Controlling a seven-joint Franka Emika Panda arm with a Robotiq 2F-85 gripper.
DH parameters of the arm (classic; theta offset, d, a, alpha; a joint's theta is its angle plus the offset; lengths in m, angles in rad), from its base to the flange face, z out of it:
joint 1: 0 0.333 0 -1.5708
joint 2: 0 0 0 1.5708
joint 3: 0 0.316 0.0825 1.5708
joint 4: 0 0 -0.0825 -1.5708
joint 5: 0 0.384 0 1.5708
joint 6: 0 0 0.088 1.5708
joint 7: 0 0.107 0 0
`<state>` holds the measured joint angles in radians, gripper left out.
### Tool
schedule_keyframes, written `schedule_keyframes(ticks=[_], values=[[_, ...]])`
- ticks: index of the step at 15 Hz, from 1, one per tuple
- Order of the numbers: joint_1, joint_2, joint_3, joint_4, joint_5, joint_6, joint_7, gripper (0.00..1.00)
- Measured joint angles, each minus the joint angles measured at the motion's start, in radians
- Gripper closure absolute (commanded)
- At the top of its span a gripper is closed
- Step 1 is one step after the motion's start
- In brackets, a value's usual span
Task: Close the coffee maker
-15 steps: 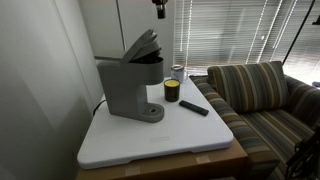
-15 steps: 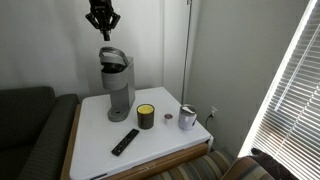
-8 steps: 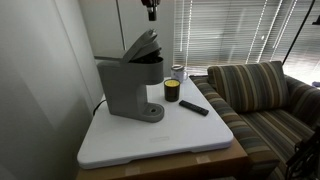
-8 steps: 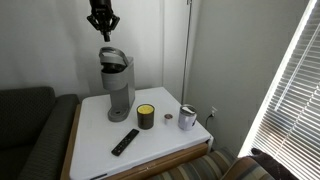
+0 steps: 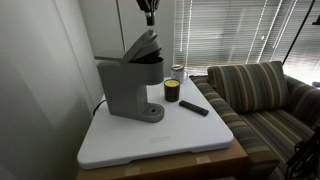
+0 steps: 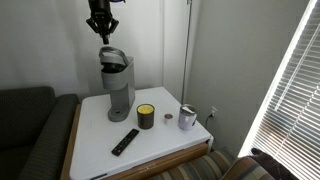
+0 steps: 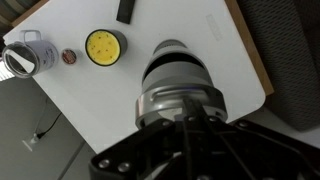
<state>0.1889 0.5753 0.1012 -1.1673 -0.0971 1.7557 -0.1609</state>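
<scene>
The grey coffee maker (image 5: 128,86) stands at the back of the white table, also in the exterior view (image 6: 118,88). Its hinged top lid (image 5: 145,45) is tilted up and open. My gripper (image 5: 149,17) hangs just above the raised lid, as the exterior view (image 6: 101,36) also shows. In the wrist view the fingers (image 7: 186,122) are pressed together with nothing between them, right over the round silver lid (image 7: 178,78). The fingertips do not touch the lid yet.
A small dark jar with a yellow top (image 6: 146,116), a flat black remote (image 6: 125,141) and a metal cup (image 6: 188,118) lie on the white table (image 5: 160,140). A striped sofa (image 5: 262,95) stands beside it. A wall is close behind the machine.
The gripper has moved sideways over the coffee maker and a little lower, closer to the raised lid. The lid and the table items have not moved.
</scene>
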Motion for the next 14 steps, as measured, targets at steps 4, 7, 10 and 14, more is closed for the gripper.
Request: schedule_keyframes(ticks=[4, 7, 10, 14], values=[[-0.002, 0.014, 0.0, -0.019, 0.005, -0.001, 0.008, 1.0], [-0.007, 0.013, 0.0, -0.051, 0.014, 0.0, 0.015, 1.0], [-0.012, 0.01, 0.0, -0.103, 0.027, 0.009, 0.029, 1.0], [-0.018, -0.028, -0.001, -0.184, 0.04, 0.068, 0.08, 1.0]])
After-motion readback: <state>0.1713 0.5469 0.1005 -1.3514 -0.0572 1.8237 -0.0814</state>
